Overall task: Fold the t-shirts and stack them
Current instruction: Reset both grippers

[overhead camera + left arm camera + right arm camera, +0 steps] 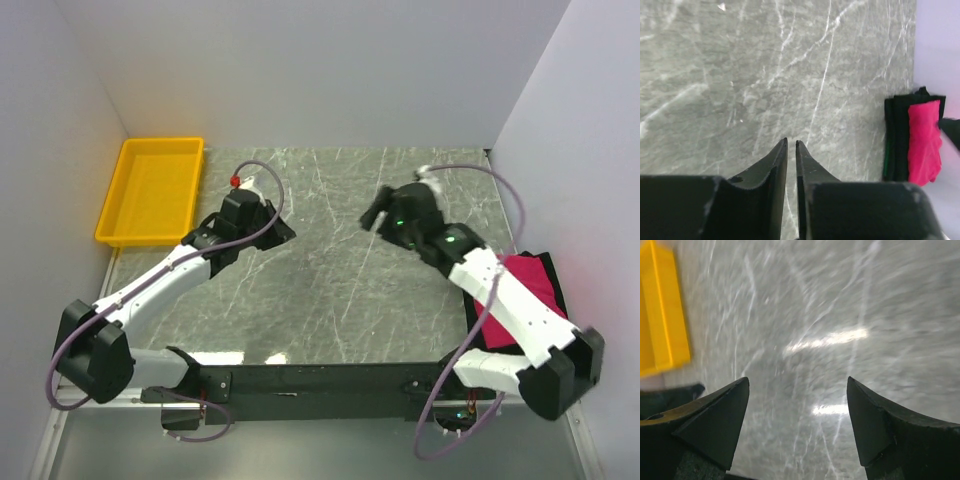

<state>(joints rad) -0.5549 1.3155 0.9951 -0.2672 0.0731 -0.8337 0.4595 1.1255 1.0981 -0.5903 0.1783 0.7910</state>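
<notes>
The yellow tray sits at the far left corner of the tabletop. It is well apart from the cloth and takes no part in the work here.

The left gripper hovers over bare stone and points across toward the right side. Its fingers are parted by only a thin slit and have nothing between them. That suits an arm with no cloth to handle, standing clear of the work area.

The middle of the tabletop carries nothing between the two arms.

The right gripper also hangs above bare surface, aimed back toward the tray. Its fingers are spread wide with nothing in them, which reads as a hand that has let go of its load.

At the far right edge lie the t-shirts. The black shirt is a compact folded slab, and the crimson-pink shirt is folded on top of it. In the top view the right arm crosses above this pile. Stacking them against the right edge keeps them tidy and leaves the centre free.

By my reading both shirts are folded and stacked, so the task looks essentially complete. What remains is for the arms to draw back without brushing the pile.
</notes>
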